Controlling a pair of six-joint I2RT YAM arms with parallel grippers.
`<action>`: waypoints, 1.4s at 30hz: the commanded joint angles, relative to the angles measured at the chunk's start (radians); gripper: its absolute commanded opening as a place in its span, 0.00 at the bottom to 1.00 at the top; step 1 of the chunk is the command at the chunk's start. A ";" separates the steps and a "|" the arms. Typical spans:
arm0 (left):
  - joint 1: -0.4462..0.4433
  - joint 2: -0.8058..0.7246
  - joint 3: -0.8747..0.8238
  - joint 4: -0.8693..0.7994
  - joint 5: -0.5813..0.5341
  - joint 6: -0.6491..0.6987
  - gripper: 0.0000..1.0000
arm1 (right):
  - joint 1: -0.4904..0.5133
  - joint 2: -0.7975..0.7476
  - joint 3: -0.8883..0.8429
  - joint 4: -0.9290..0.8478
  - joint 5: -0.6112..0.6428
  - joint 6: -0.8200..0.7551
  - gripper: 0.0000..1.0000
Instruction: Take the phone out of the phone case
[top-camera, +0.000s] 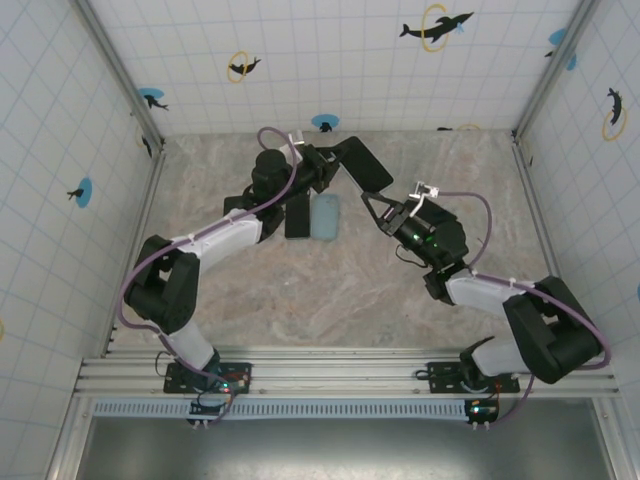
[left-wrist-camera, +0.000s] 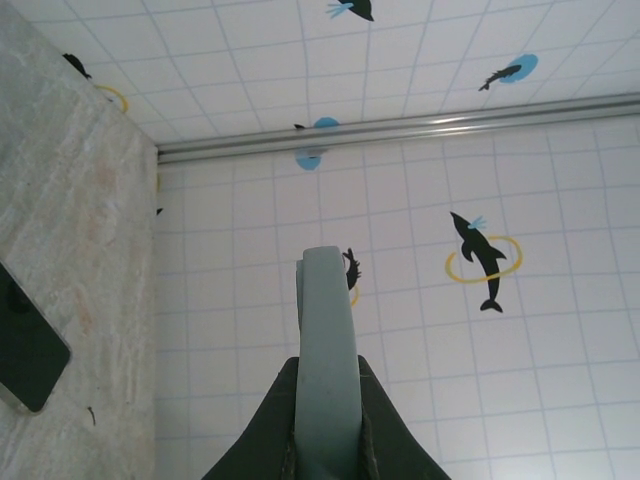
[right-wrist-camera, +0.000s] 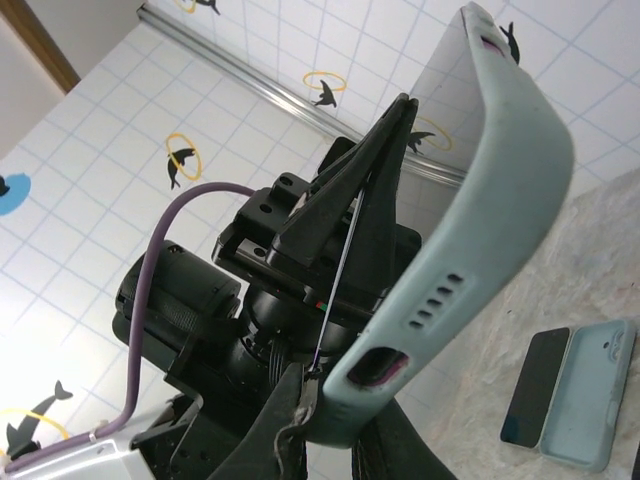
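marbled table (top-camera: 330, 290), white tiled walls (top-camera: 330, 60) with dolphin stickers (top-camera: 440, 25).

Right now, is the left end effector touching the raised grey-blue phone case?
Touching. The left wrist view shows the left end effector clamped against both faces of the phone case, seen edge-on.

Pale grey-blue phone case (right-wrist-camera: 500, 200), black phone (right-wrist-camera: 535, 385)

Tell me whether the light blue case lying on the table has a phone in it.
Empty. The light blue case lies open side up, its pale inside bare, and a dark phone lies beside it.
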 joint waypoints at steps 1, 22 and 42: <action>-0.009 -0.066 0.038 0.088 0.010 -0.072 0.01 | -0.036 -0.008 0.018 -0.116 -0.010 -0.151 0.13; -0.026 -0.111 0.059 0.017 0.026 -0.045 0.00 | -0.084 -0.021 0.045 -0.201 -0.041 -0.167 0.14; 0.136 -0.198 -0.037 0.060 0.340 0.577 0.00 | -0.250 -0.122 0.154 -0.601 -0.480 -0.640 0.58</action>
